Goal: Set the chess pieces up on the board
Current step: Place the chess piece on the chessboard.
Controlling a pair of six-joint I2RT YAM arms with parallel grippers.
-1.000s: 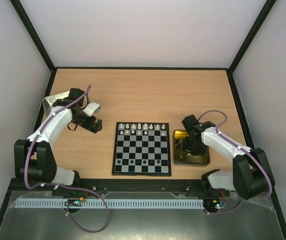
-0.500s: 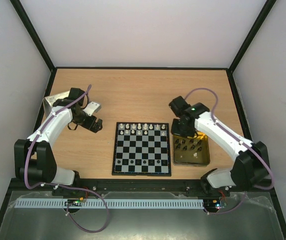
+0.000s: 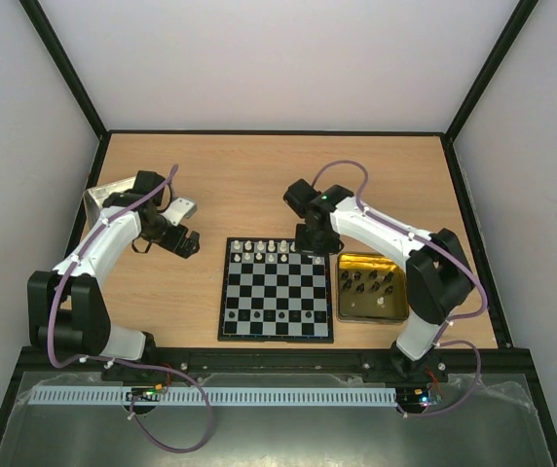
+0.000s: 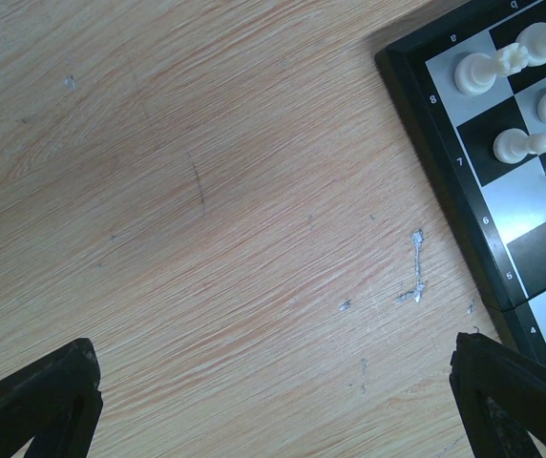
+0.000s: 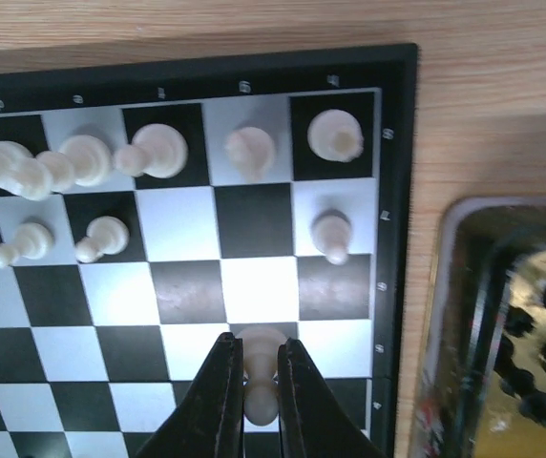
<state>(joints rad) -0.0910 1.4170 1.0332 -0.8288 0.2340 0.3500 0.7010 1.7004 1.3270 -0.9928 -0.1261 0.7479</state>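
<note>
Board (image 3: 277, 302) lies on wood table (image 3: 259, 185) between white walls (image 3: 278, 58); right pincer (image 5: 257, 343) clamps a white piece (image 5: 260, 386), left pincer (image 4: 271, 351) gapes.

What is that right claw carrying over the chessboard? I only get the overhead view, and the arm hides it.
Observer: The right wrist view shows the right claw shut on one cream piece.
Operator: Is there room for it?
Observer: Yes. In the second row of the board, two neighbouring squares are bare, next to a pawn in the edge column.
Operator: And the other claw?
Observer: The left wrist view shows the left claw open, holding nothing, over the table beside the board's corner.
</note>
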